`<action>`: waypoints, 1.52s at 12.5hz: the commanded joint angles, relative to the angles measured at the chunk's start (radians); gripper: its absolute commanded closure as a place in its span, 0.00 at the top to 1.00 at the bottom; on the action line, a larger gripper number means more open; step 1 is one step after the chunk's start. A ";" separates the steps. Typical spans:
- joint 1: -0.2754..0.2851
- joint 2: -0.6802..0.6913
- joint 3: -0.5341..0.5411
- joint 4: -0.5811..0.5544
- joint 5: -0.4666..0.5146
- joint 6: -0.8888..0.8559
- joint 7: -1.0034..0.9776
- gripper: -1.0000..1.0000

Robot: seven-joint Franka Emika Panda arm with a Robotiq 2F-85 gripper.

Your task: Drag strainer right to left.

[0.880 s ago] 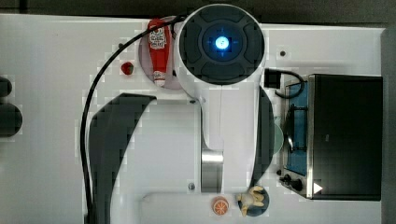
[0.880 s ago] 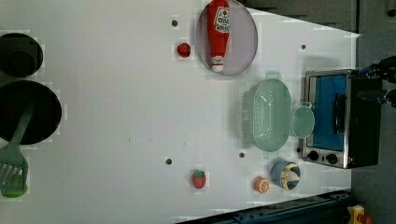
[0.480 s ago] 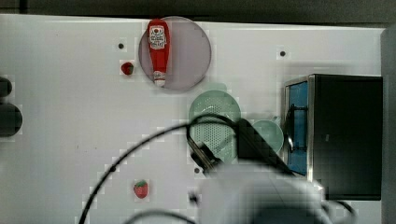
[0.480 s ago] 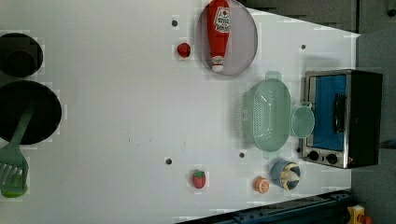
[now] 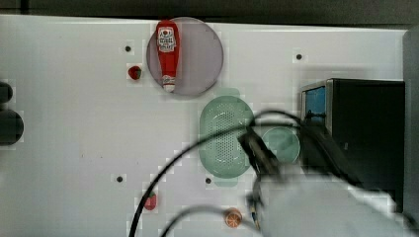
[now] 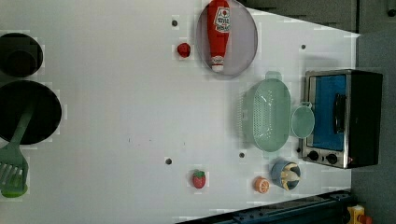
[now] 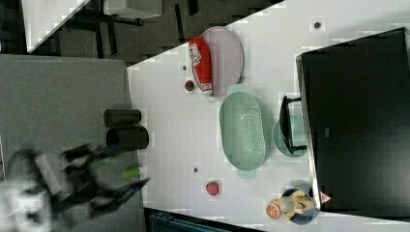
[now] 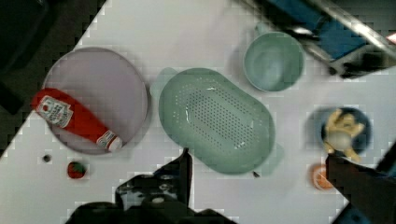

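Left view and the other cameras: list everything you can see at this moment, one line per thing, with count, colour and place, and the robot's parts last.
strainer: 1, mint green, oval, between plate and toaster oven
bowl: 1, mint green, round, beside the strainer, against the oven
plate: 1, greyish purple, at the left view's top
ketchup bottle: 1, red, lying on the plate
toaster oven: 1, black and silver, the left view's right
strawberries: 2, red, one near the plate, one at the left view's bottom
orange slice: 1, orange, the left view's bottom
blue cup: 1, beside the orange slice
spatula: 1, green, the left view's left
tool: 1, dark, open, over the strainer's edge in the wrist view
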 commanded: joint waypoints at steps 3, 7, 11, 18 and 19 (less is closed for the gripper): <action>0.024 0.189 0.031 -0.277 0.003 0.288 0.197 1.00; 0.024 0.323 0.045 -0.383 0.003 0.549 0.430 1.00; 0.028 0.510 0.061 -0.399 0.003 0.731 0.556 1.00; 0.060 0.738 0.083 -0.402 0.004 1.009 0.669 1.00; 0.072 0.750 0.087 -0.402 0.005 1.014 0.681 1.00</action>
